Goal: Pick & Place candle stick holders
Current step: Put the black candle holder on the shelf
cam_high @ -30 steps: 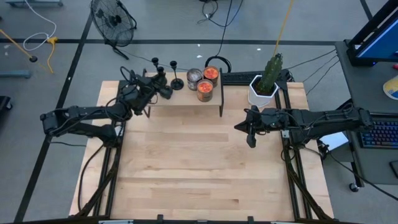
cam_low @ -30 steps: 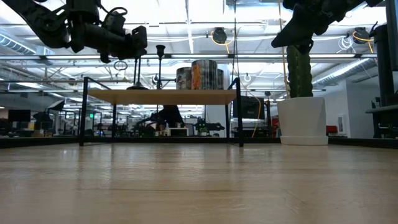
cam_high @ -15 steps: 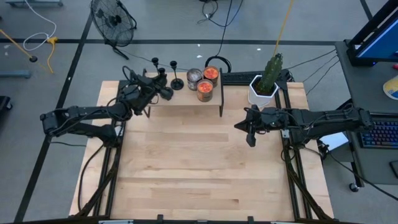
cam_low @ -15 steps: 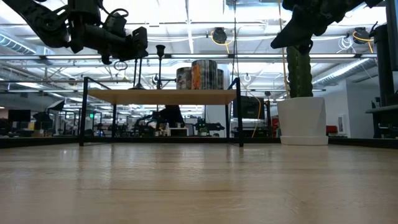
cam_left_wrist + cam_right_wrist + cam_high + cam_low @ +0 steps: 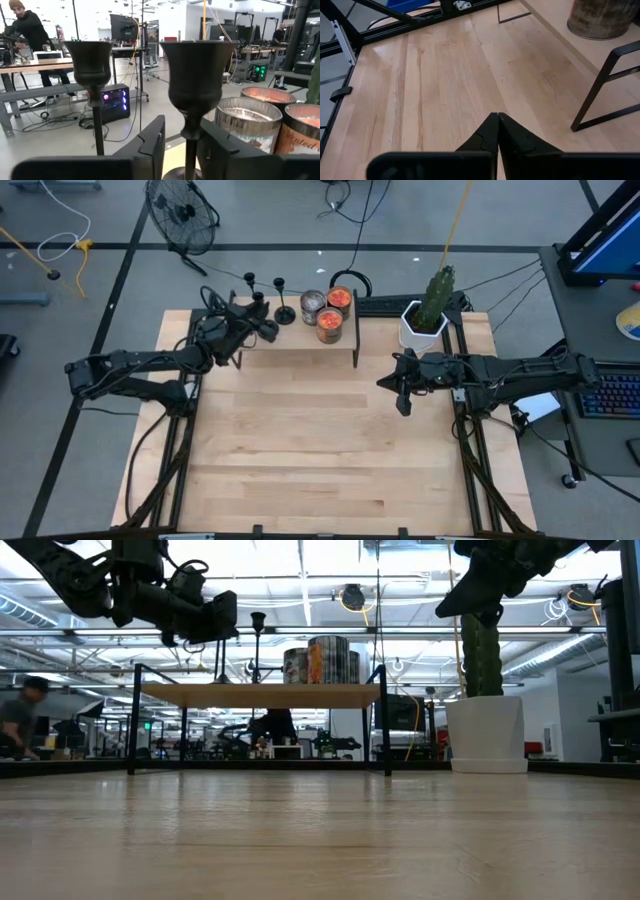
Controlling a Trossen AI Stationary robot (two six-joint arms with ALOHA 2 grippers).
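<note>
Three black candle stick holders stand on their round bases on a small wooden shelf (image 5: 300, 345) at the table's far side. My left gripper (image 5: 268, 330) is open at the shelf's left end. Its fingers stand on either side of the nearest holder's (image 5: 195, 75) thin stem, below the cup. A second holder (image 5: 92, 65) stands beyond it, and a third (image 5: 284, 310) stands toward the jars. My right gripper (image 5: 403, 405) is shut and empty, hovering above the table right of the shelf; it also shows in the right wrist view (image 5: 497, 116). My left gripper's fingers (image 5: 150, 145) come level from the table's near left and flank the holder's stem (image 5: 189, 150) below its cup. I cannot tell whether they touch it. The holder stands upright on the shelf.
Three glass jars (image 5: 328, 315) stand on the shelf right of the holders. A white pot with a cactus (image 5: 425, 325) stands at the back right. The bare wooden table top (image 5: 320, 450) lies in front of the shelf. A person (image 5: 30, 30) shows in the room beyond the table.
My left gripper has stayed in place among the candle stick holders on the shelf. The holders and my right gripper have kept still.
</note>
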